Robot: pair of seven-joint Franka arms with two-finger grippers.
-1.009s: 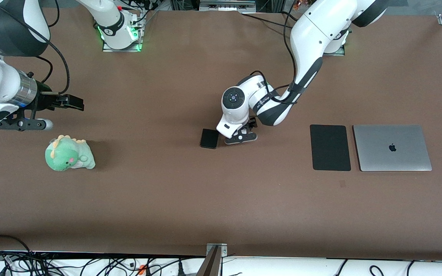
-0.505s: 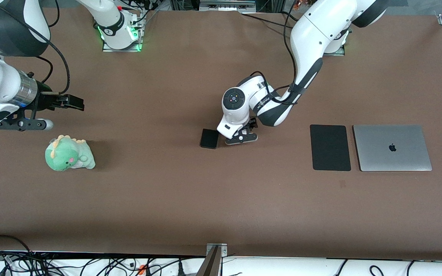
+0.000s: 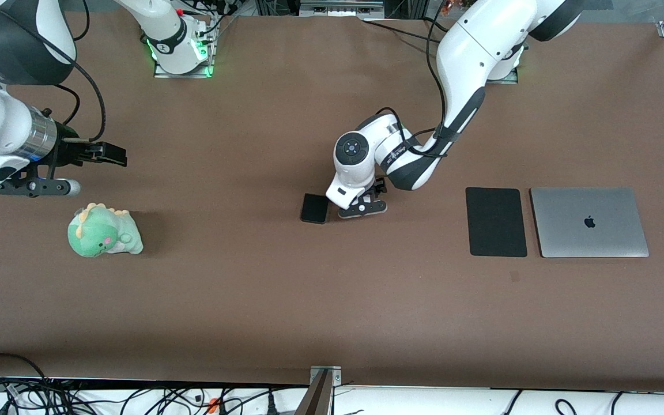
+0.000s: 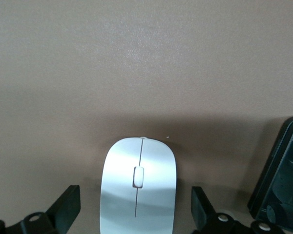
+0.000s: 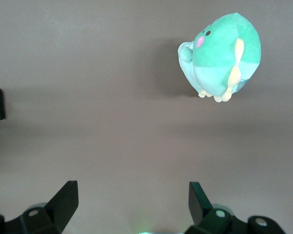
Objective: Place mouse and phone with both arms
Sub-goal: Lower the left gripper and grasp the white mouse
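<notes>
The white mouse (image 4: pixel 138 187) lies on the brown table between the fingers of my left gripper (image 4: pixel 135 197). The fingers are open, with a gap on each side of the mouse. In the front view my left gripper (image 3: pixel 361 205) is low over the middle of the table and hides the mouse. The black phone (image 3: pixel 314 208) lies flat right beside it, toward the right arm's end, and its edge shows in the left wrist view (image 4: pixel 279 181). My right gripper (image 3: pixel 106 154) is open and empty, up over the table near the right arm's end.
A green dinosaur plush (image 3: pixel 103 231) sits under my right arm and shows in the right wrist view (image 5: pixel 220 56). A black mouse pad (image 3: pixel 495 221) and a closed silver laptop (image 3: pixel 589 222) lie side by side toward the left arm's end.
</notes>
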